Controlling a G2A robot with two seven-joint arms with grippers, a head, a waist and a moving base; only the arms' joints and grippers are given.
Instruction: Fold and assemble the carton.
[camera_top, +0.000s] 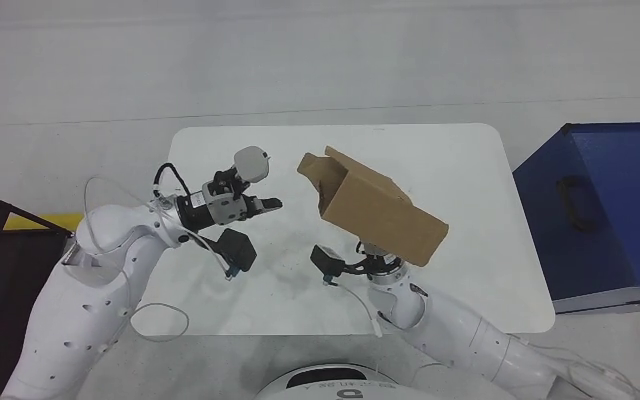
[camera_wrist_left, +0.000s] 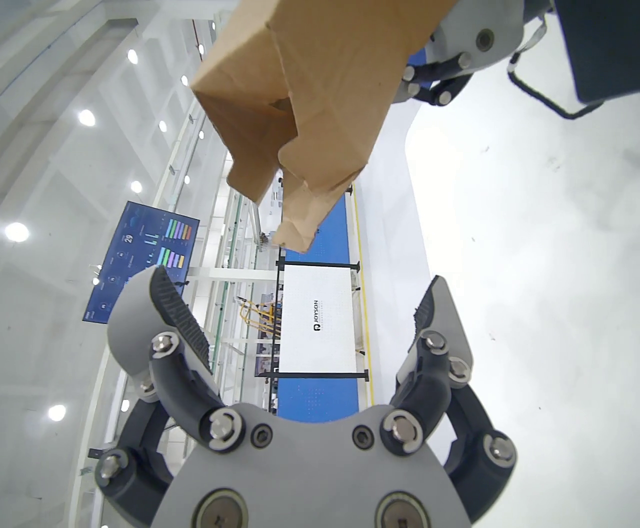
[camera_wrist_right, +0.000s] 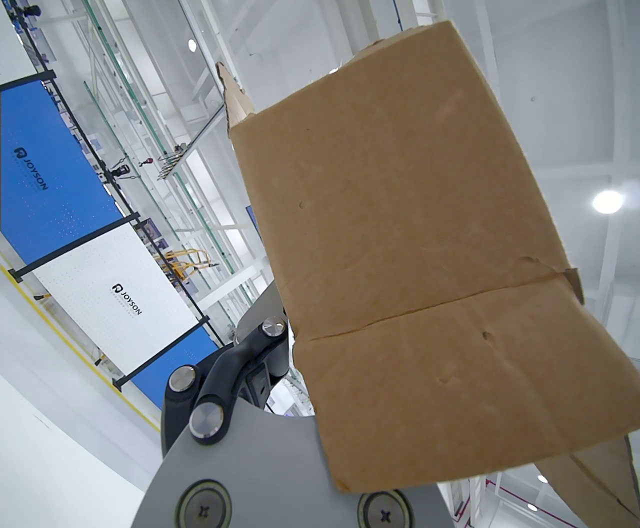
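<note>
The brown carton (camera_top: 375, 205) is held in the air over the middle of the white table (camera_top: 470, 160), lying tilted, with its open end and loose flaps (camera_top: 318, 178) facing my left gripper. My right gripper (camera_top: 378, 258) is under the carton's lower side and shut on it; in the right wrist view one finger (camera_wrist_right: 260, 340) shows beside the cardboard panel (camera_wrist_right: 400, 240), the rest hidden behind it. My left gripper (camera_top: 265, 207) (camera_wrist_left: 297, 287) stands open a short way from the flaps (camera_wrist_left: 300, 220), touching nothing. The carton's open end (camera_wrist_left: 310, 100) hangs just beyond its fingertips.
A dark blue bin (camera_top: 580, 215) stands off the table's right edge. A thin white cable (camera_top: 150, 320) loops beside the left arm at the table's left front. Bare table lies behind and to the right of the carton.
</note>
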